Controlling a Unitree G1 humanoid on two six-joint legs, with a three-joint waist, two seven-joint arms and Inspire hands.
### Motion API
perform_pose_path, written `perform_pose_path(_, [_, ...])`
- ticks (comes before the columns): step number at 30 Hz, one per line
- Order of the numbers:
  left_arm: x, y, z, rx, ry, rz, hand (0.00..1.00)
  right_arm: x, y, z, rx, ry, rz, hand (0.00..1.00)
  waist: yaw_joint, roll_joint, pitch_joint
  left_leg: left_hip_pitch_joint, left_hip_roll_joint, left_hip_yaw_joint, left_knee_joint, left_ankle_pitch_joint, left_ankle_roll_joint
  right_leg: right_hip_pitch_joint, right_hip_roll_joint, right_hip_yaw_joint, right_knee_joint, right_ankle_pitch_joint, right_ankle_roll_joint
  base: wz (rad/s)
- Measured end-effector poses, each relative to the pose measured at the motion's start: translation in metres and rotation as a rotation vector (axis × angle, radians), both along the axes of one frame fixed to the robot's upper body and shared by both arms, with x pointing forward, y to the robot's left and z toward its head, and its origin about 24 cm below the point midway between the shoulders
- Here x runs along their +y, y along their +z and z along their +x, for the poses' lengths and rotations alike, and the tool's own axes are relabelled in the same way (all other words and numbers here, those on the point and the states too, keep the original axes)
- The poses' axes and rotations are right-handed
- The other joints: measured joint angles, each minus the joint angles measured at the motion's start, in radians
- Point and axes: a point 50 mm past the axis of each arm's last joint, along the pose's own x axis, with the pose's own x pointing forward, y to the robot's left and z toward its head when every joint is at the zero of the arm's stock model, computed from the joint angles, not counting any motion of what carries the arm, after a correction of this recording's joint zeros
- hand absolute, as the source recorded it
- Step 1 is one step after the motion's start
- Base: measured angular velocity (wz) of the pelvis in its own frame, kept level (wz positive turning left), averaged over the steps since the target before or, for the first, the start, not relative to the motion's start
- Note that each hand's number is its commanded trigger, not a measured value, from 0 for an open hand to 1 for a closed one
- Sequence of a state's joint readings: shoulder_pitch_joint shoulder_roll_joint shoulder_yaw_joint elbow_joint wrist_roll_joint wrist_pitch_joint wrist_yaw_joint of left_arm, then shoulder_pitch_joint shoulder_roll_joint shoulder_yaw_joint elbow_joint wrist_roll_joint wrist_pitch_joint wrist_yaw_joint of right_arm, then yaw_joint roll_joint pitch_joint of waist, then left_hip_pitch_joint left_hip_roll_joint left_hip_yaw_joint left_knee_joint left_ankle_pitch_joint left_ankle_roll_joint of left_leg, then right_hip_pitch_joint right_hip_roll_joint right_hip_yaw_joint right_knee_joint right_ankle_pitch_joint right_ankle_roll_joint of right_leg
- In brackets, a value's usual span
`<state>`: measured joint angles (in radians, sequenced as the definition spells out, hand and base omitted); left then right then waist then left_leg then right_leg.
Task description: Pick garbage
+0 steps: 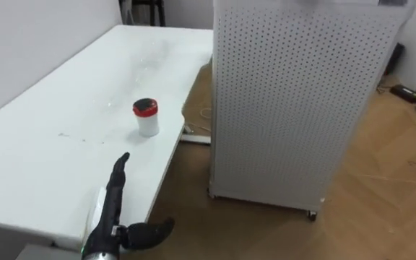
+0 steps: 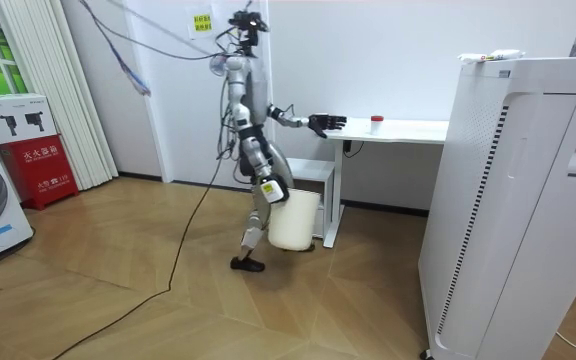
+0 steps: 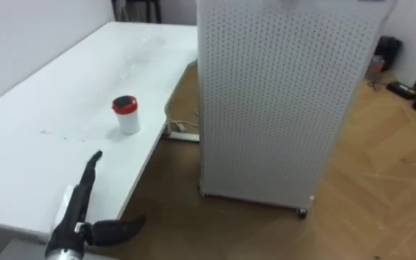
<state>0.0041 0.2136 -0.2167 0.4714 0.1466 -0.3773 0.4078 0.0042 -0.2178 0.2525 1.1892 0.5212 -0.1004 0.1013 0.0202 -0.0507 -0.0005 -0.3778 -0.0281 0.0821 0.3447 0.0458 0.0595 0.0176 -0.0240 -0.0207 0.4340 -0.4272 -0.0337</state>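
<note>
- Red-lidded white jar (image 1: 146, 118) stands upright near the white table's (image 1: 42, 152) right edge, ahead of the left hand (image 1: 113, 211) and apart from it.
- Left hand reaches flat over the table's near right corner, fingers straight, thumb spread, holding nothing.
- Right hand (image 2: 270, 190) hangs at the hip; it is nearly closed, on the white bin.
- A tall white perforated unit (image 1: 295, 108) stands right of the table on the wood floor (image 1: 388, 202).
- A white bin (image 2: 294, 222) hangs low by the table leg, held in the right hand.

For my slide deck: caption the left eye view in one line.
Left hand open, stretched over the white table toward an upright red-capped white container, not yet touching it.
</note>
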Motion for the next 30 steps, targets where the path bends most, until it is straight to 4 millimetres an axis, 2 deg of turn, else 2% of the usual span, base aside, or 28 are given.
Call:
perform_pose_path(1, [0.000,0.000,0.000,0.000,-0.001,0.000,0.00,-0.001,0.000,-0.001,0.002,0.001,-0.003,1.00,0.001,-0.002,0.0001,-0.001,-0.009,0.004,0.028,-0.027,0.004,0.019,-0.012,-0.003,-0.013,-0.004,0.007,0.00])
perform_pose_path(3, [-0.005,0.003,0.002,-0.016,-0.025,-0.009,0.00,-0.003,0.001,0.001,-0.003,0.009,-0.017,1.00,0.016,-0.004,0.0011,-0.001,-0.041,0.031,0.112,-0.116,0.032,0.052,-0.062,-0.019,0.013,-0.025,0.039,-0.02])
perform_pose_path(4, [-0.007,0.003,0.001,-0.019,-0.039,-0.012,0.00,-0.002,0.001,0.002,-0.007,0.010,-0.018,1.00,0.017,-0.002,0.0021,0.001,-0.043,0.040,0.130,-0.135,0.037,0.051,-0.070,-0.029,0.039,-0.026,0.043,-0.06])
perform_pose_path(5, [-0.010,0.003,0.000,-0.024,-0.065,-0.017,0.00,0.001,0.001,0.003,-0.013,0.013,-0.015,1.00,0.017,-0.001,0.0025,0.010,-0.052,0.054,0.166,-0.169,0.047,0.048,-0.095,-0.047,0.105,-0.025,0.046,0.05])
perform_pose_path(6, [-0.013,0.004,0.000,-0.036,-0.078,-0.022,0.00,0.005,0.001,0.007,-0.026,0.015,-0.008,1.00,0.016,-0.002,0.0035,0.014,-0.058,0.065,0.198,-0.202,0.059,0.032,-0.113,-0.058,0.185,-0.016,0.063,0.08])
perform_pose_path(7, [-0.013,0.005,0.000,-0.043,-0.083,-0.024,0.00,0.007,0.002,0.009,-0.035,0.017,-0.007,1.00,0.015,-0.001,0.0052,0.018,-0.058,0.071,0.212,-0.218,0.064,0.019,-0.120,-0.067,0.227,-0.006,0.078,0.14])
perform_pose_path(8, [-0.014,0.006,0.001,-0.053,-0.088,-0.028,0.00,0.010,0.002,0.013,-0.048,0.018,-0.002,1.00,0.011,0.000,0.0063,0.024,-0.065,0.071,0.229,-0.246,0.072,-0.001,-0.137,-0.085,0.308,0.020,0.096,0.23])
perform_pose_path(9, [-0.016,0.008,0.003,-0.062,-0.093,-0.029,0.00,0.011,0.003,0.015,-0.061,0.020,-0.004,1.00,0.010,0.002,0.0082,0.036,-0.072,0.068,0.239,-0.275,0.079,-0.020,-0.154,-0.108,0.378,0.055,0.102,0.28])
perform_pose_path(10, [-0.017,0.009,0.003,-0.065,-0.095,-0.029,0.00,0.011,0.003,0.016,-0.067,0.020,-0.006,1.00,0.010,0.003,0.0096,0.040,-0.074,0.067,0.244,-0.284,0.084,-0.031,-0.161,-0.119,0.404,0.075,0.103,0.24])
perform_pose_path(11, [-0.017,0.009,0.004,-0.070,-0.094,-0.029,0.00,0.010,0.005,0.019,-0.077,0.019,-0.012,1.00,0.016,0.014,0.0144,0.049,-0.074,0.057,0.247,-0.302,0.086,-0.049,-0.165,-0.129,0.443,0.123,0.103,0.17])
perform_pose_path(12, [-0.017,0.010,0.004,-0.071,-0.095,-0.029,0.00,0.009,0.005,0.020,-0.084,0.019,-0.016,1.00,0.013,0.022,0.0187,0.066,-0.074,0.046,0.234,-0.309,0.090,-0.059,-0.166,-0.138,0.467,0.178,0.106,0.13])
perform_pose_path(13, [-0.017,0.009,0.004,-0.071,-0.094,-0.028,0.00,0.009,0.005,0.019,-0.084,0.020,-0.016,1.00,0.016,0.023,0.0195,0.077,-0.075,0.042,0.221,-0.311,0.092,-0.065,-0.168,-0.145,0.476,0.195,0.108,0.00])
perform_pose_path(14, [-0.016,0.009,0.003,-0.075,-0.083,-0.028,0.00,0.009,0.006,0.021,-0.090,0.022,-0.014,1.00,0.026,0.025,0.0191,0.091,-0.075,0.033,0.192,-0.311,0.092,-0.094,-0.177,-0.149,0.489,0.183,0.120,-0.10])
perform_pose_path(15, [-0.016,0.010,0.004,-0.077,-0.078,-0.029,0.00,0.009,0.006,0.022,-0.094,0.023,-0.013,1.00,0.032,0.028,0.0196,0.095,-0.075,0.022,0.182,-0.311,0.092,-0.115,-0.177,-0.151,0.490,0.167,0.121,-0.16])
perform_pose_path(17, [-0.016,0.008,0.002,-0.072,-0.073,-0.030,0.00,0.009,0.005,0.019,-0.085,0.027,-0.005,1.00,0.037,0.031,0.0203,0.131,-0.066,-0.002,0.145,-0.308,0.087,-0.180,-0.179,-0.148,0.462,0.108,0.110,0.10])
perform_pose_path(18, [-0.016,0.008,0.002,-0.071,-0.072,-0.031,0.00,0.008,0.004,0.017,-0.074,0.025,-0.007,1.00,0.025,0.031,0.0209,0.148,-0.061,-0.016,0.134,-0.307,0.084,-0.202,-0.178,-0.149,0.397,0.090,0.108,0.31])
perform_pose_path(19, [-0.016,0.008,0.002,-0.071,-0.071,-0.031,0.00,0.008,0.004,0.016,-0.072,0.024,-0.008,1.00,0.023,0.032,0.0210,0.153,-0.055,-0.020,0.131,-0.308,0.081,-0.211,-0.175,-0.147,0.355,0.089,0.108,0.29])
perform_pose_path(20, [-0.015,0.008,0.003,-0.074,-0.061,-0.028,0.00,0.009,0.004,0.018,-0.077,0.024,-0.008,1.00,0.021,0.032,0.0214,0.157,-0.047,-0.033,0.130,-0.312,0.072,-0.227,-0.170,-0.142,0.243,0.092,0.105,0.23])
perform_pose_path(21, [-0.013,0.008,0.002,-0.074,-0.051,-0.024,0.00,0.009,0.004,0.018,-0.077,0.021,-0.013,1.00,0.019,0.028,0.0216,0.163,-0.044,-0.042,0.130,-0.317,0.063,-0.230,-0.166,-0.141,0.114,0.121,0.103,0.20])
perform_pose_path(22, [-0.011,0.008,0.002,-0.075,-0.048,-0.019,0.00,0.009,0.004,0.017,-0.075,0.018,-0.017,1.00,0.019,0.023,0.0210,0.165,-0.044,-0.045,0.131,-0.321,0.057,-0.230,-0.163,-0.143,0.056,0.160,0.104,0.33])
perform_pose_path(23, [-0.010,0.006,0.001,-0.068,-0.044,-0.016,0.00,0.007,0.003,0.013,-0.065,0.015,-0.021,1.00,0.011,0.029,0.0173,0.171,-0.037,-0.066,0.132,-0.327,0.044,-0.217,-0.144,-0.145,0.020,0.214,0.126,0.25])
perform_pose_path(24, [-0.010,0.006,0.001,-0.068,-0.044,-0.013,0.00,0.008,0.003,0.011,-0.060,0.014,-0.020,1.00,0.016,0.028,0.0175,0.181,-0.032,-0.070,0.120,-0.326,0.038,-0.199,-0.136,-0.150,0.001,0.215,0.123,0.20])
perform_pose_path(25, [-0.007,0.006,0.001,-0.068,-0.030,-0.014,0.00,0.009,0.002,0.010,-0.059,0.015,-0.014,1.00,0.018,0.030,0.0185,0.197,-0.019,-0.076,0.100,-0.323,0.027,-0.174,-0.116,-0.156,-0.035,0.227,0.113,0.04])
perform_pose_path(27, [-0.003,0.007,0.002,-0.074,-0.002,-0.013,0.00,0.011,0.002,0.010,-0.062,0.026,0.006,1.00,0.012,0.027,0.0194,0.217,-0.007,-0.087,0.071,-0.316,0.011,-0.138,-0.094,-0.169,-0.086,0.238,0.101,0.06])
perform_pose_path(30, [-0.002,0.007,0.001,-0.076,0.014,-0.013,0.00,0.012,0.002,0.011,-0.064,0.044,0.011,1.00,0.013,0.026,0.0184,0.232,0.007,-0.087,0.051,-0.315,0.002,-0.123,-0.080,-0.170,-0.111,0.242,0.094,-0.02])
